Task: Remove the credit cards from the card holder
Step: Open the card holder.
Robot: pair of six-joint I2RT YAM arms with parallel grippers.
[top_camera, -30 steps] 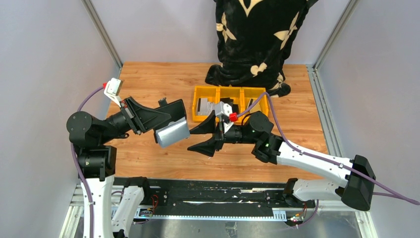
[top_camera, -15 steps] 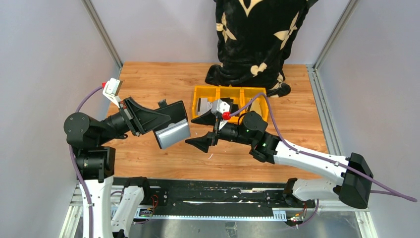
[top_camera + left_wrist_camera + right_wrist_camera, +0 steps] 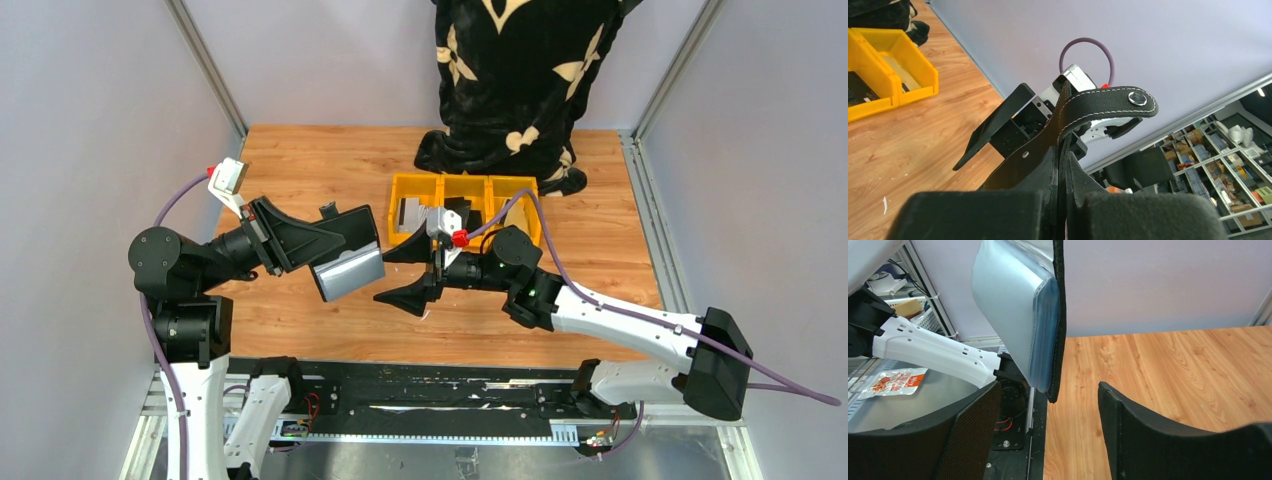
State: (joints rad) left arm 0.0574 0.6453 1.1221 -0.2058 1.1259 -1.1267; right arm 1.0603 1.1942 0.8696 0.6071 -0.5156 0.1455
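My left gripper (image 3: 335,238) is shut on the black card holder (image 3: 355,228) and holds it open in the air over the wood table. The grey-blue sleeves (image 3: 348,272) hang down from it; I cannot tell cards from sleeves. In the left wrist view the leather is pinched between the jaws (image 3: 1064,165) and the snap tab (image 3: 1108,100) curls over. My right gripper (image 3: 390,278) is open, just right of the sleeves. In the right wrist view the sleeves (image 3: 1018,305) and black cover edge (image 3: 1059,315) hang above the open gripper (image 3: 1048,387), not touching either finger.
A row of yellow bins (image 3: 465,182) stands behind the right gripper, with grey flat pieces in the left one (image 3: 410,212); it also shows in the left wrist view (image 3: 898,75). A black patterned cloth hangs down at the table's far edge.
My right gripper has moved a little left, closer to the hanging sleeves, still open. The left gripper and card holder have hardly moved.
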